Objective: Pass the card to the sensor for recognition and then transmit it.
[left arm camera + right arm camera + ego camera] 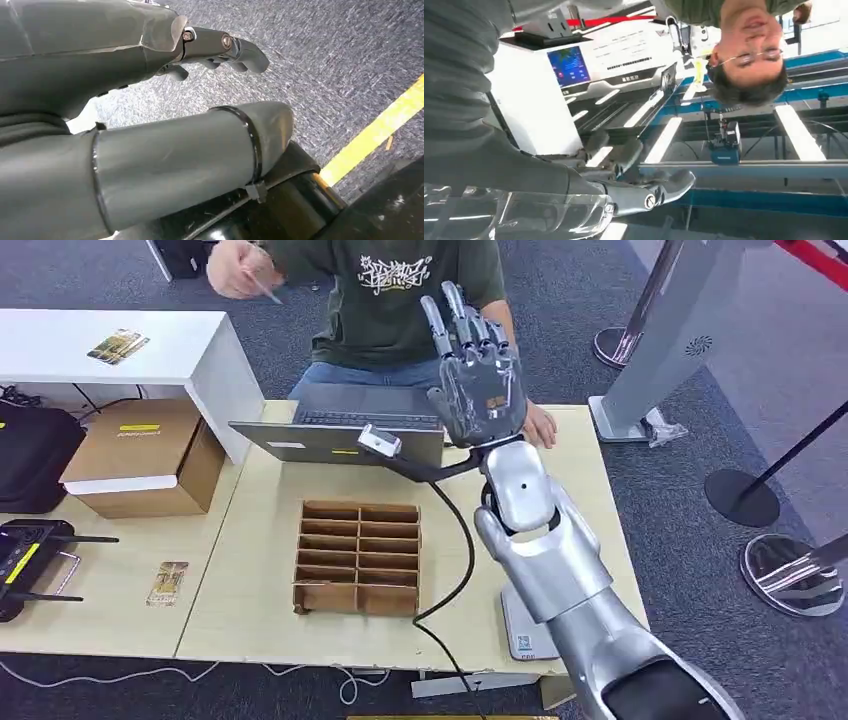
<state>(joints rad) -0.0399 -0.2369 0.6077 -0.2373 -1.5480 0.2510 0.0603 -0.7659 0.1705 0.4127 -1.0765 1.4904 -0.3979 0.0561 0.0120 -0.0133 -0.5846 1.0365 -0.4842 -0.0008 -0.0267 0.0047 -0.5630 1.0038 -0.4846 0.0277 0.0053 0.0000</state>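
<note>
Head view: right hand (pixel 478 365) raised, empty.

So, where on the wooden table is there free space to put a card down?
Bare wood lies between the card and the cardboard organizer, and right of the organizer past the black cable. The far edge is crowded: laptop, raised right hand.

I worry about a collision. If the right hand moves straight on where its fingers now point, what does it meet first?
Probably the person seated behind the laptop: the raised, empty right hand points up and forward at their torso. Depth is unclear.
</note>
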